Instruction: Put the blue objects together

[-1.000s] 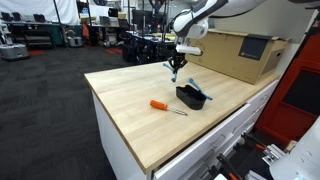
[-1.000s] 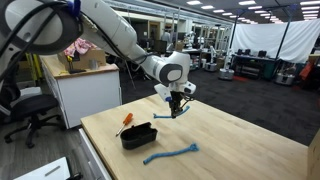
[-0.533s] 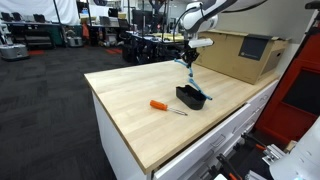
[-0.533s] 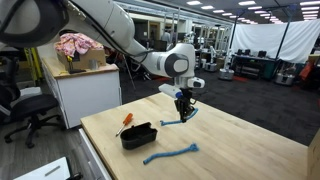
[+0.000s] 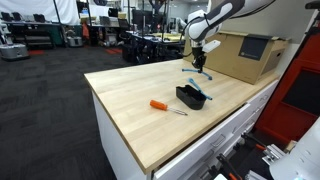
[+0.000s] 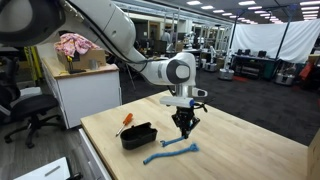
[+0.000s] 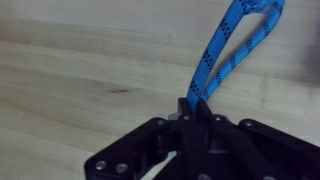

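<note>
The jaws are clamped on a blue braided cord flecked with black, near the small black tray. A second blue cord lies on the wooden desk — just beside that tray.

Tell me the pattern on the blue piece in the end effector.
Blue rope braided with dark flecks; wrist view shows it best.
</note>
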